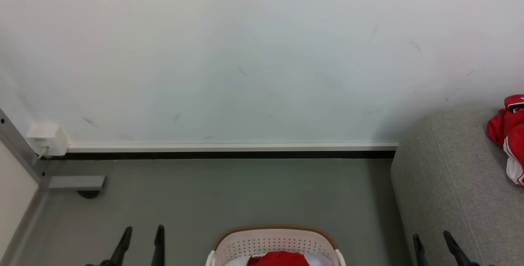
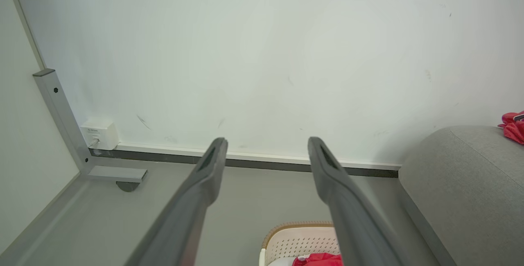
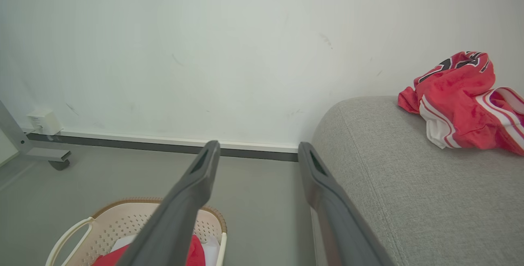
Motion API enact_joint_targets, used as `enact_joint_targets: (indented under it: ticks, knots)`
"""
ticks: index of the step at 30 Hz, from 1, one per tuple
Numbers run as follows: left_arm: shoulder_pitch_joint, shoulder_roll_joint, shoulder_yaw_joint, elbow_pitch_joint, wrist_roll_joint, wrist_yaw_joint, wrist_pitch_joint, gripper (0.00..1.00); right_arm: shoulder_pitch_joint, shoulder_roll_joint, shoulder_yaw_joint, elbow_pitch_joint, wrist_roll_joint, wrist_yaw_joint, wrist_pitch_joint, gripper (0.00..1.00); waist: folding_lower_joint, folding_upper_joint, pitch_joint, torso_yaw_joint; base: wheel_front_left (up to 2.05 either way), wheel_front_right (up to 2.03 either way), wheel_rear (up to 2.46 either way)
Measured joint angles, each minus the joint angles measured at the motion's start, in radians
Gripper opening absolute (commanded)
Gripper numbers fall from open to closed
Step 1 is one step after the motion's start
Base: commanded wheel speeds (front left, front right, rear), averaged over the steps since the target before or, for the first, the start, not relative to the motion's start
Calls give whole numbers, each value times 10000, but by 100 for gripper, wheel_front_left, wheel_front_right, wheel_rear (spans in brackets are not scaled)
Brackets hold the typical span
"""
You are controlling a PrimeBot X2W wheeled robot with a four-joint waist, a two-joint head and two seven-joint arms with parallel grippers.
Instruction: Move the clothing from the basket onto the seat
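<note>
Clothing (image 1: 278, 259) lies in the basket (image 1: 274, 233) between left gripper (image 1: 144, 228) and right gripper (image 1: 431, 235), both spread, empty; 1 garment (image 1: 507, 131) sits on the seat (image 1: 450, 184) beyond the right. Likely next: reach down, pinch fabric.

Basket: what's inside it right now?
The basket holds a red garment with plain white cloth showing on both sides of it. Whatever lies beneath them is covered, and the basket's near part is cut off, so further contents cannot be told.

A scuffed white wall (image 1: 262, 53) meets grey floor (image 1: 245, 192); a white socket box (image 1: 46, 138) sits beside a metal frame (image 1: 16, 145).
</note>
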Motion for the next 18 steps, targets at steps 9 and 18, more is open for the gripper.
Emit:
enact_joint_targets:
  ticks: [9, 18]
  knots:
    - [-34, -265, 357, 17, 291, -309, -2, 100, -141, 2, 59, -111, 58, 0, 0, 100, 0, 0, 109, -208, 0, 0, 0]
    - [-901, -291, -10, 460, 790, -662, -2, 100, -455, 0, 121, -460, 69, 0, 0, 100, 1, 0, 354, -874, 0, 0, 0]
